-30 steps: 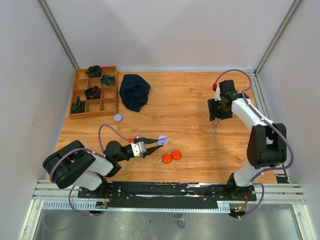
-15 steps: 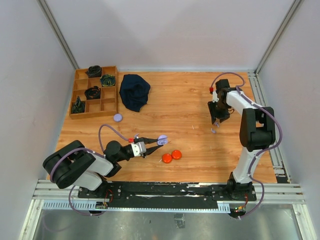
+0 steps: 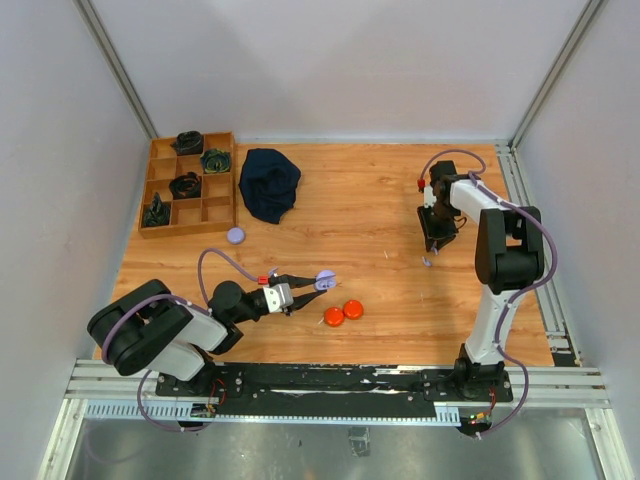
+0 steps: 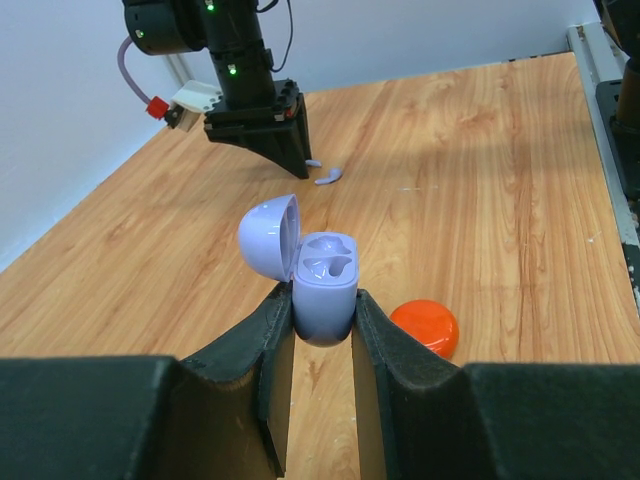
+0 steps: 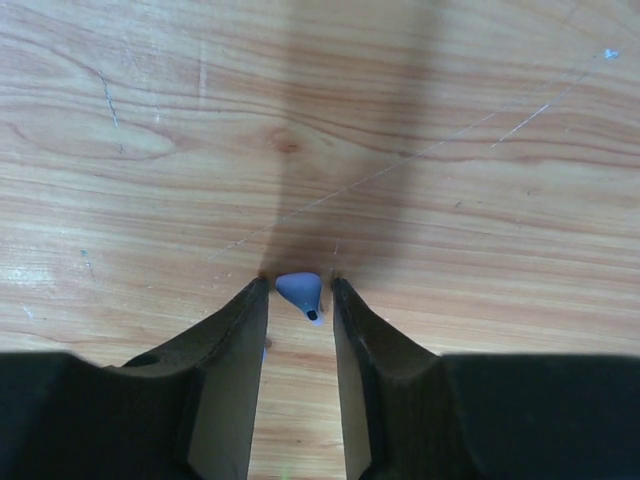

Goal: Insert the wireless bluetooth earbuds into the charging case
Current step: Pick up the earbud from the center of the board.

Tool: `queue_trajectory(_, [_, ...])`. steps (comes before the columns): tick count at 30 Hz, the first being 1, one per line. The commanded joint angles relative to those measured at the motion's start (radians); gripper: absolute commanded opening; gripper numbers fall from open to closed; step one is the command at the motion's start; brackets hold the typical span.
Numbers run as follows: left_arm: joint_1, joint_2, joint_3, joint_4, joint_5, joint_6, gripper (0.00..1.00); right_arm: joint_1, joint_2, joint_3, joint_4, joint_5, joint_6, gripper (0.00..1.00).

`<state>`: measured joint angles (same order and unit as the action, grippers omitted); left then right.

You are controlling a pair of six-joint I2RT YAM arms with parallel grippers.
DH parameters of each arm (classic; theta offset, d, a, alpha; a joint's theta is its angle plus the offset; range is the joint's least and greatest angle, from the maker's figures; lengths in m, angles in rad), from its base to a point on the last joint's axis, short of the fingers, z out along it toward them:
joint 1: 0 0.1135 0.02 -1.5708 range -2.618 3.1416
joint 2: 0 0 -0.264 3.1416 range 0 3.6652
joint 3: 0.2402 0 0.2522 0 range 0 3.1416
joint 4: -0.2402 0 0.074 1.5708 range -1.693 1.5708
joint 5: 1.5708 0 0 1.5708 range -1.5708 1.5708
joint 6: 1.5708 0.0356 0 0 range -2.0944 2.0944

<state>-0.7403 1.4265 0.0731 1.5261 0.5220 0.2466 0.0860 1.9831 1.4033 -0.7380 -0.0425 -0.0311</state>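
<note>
My left gripper (image 4: 322, 300) is shut on the lavender charging case (image 4: 325, 285), held upright well above the table with its lid (image 4: 268, 235) swung open and both wells empty. The same case (image 3: 324, 279) shows near the centre in the top view. My right gripper (image 5: 298, 285) points down at the table on the right, its tips on the wood. A lavender earbud (image 5: 300, 292) lies between them, with thin gaps at its sides. A second lavender earbud (image 4: 328, 177) lies just beside that gripper (image 3: 433, 247).
Two orange discs (image 3: 334, 316) (image 3: 353, 309) lie right of the case. A lavender disc (image 3: 236, 236) sits below a wooden compartment tray (image 3: 187, 185) at the back left. A dark cloth (image 3: 269, 183) is bunched beside the tray.
The right arm has swung in and lowered its gripper onto the table. Its jaws have narrowed around the lavender earbud. The left arm and the case have not moved.
</note>
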Motion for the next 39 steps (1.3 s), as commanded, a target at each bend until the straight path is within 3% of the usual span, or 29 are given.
queue_trajectory(1, [0.010, 0.008, 0.021, 0.176, 0.010, 0.023, 0.00, -0.014, 0.047, 0.012, -0.017, 0.033, -0.010, 0.32])
queue_trajectory(10, [0.010, 0.015, 0.021, 0.194, 0.013, 0.012, 0.00, -0.011, 0.006, -0.011, -0.023, 0.021, -0.004, 0.21])
queue_trajectory(23, [0.010, 0.001, 0.007, 0.235, -0.022, 0.003, 0.00, 0.062, -0.324, -0.132, 0.055, -0.076, 0.062, 0.17])
queue_trajectory(39, [0.010, -0.064, -0.009, 0.244, -0.096, 0.018, 0.00, 0.407, -0.822, -0.335, 0.297, -0.046, 0.208, 0.16])
